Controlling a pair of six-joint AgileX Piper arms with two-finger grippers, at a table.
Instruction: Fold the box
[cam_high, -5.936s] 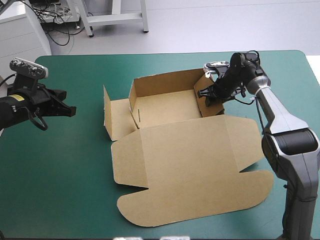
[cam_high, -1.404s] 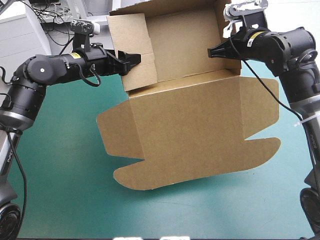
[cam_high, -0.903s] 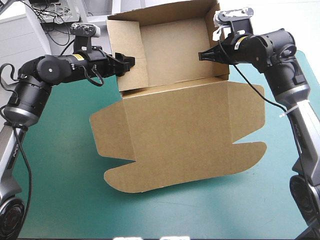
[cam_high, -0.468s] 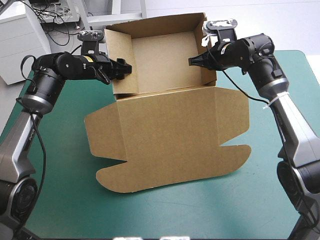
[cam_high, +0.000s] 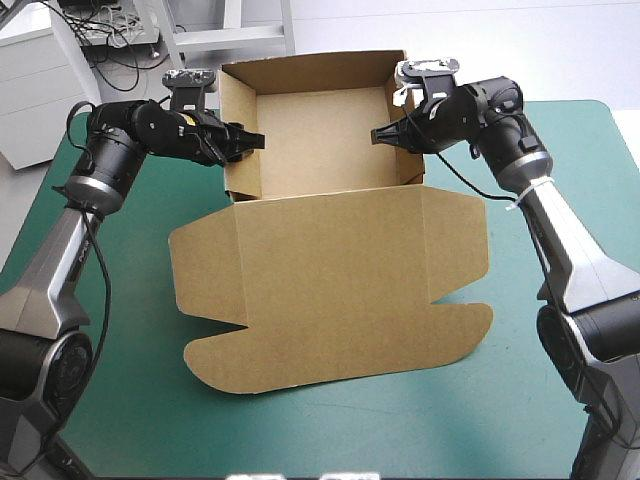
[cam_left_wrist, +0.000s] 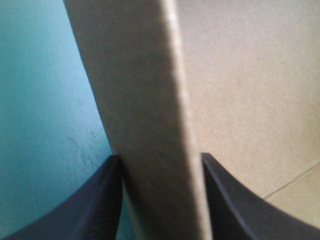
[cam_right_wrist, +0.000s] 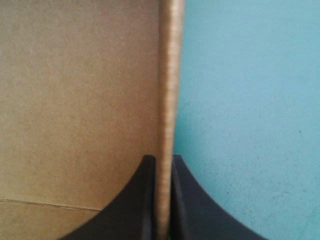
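My left jaws are part open around the 9 o'clock side wall of the box (cam_high: 330, 215). My right jaws are pinched on its 3 o'clock wall, and both wrist views show board between the fingers. The tray (cam_high: 320, 135) looks done to me, with the far wall and both side walls standing. The lid (cam_high: 330, 290) lies flat toward 6 o'clock. The tray holds nothing. The box is held up at 12 o'clock above the tabletop (cam_high: 130, 400). What's left, I'd say, is setting it down and letting go.
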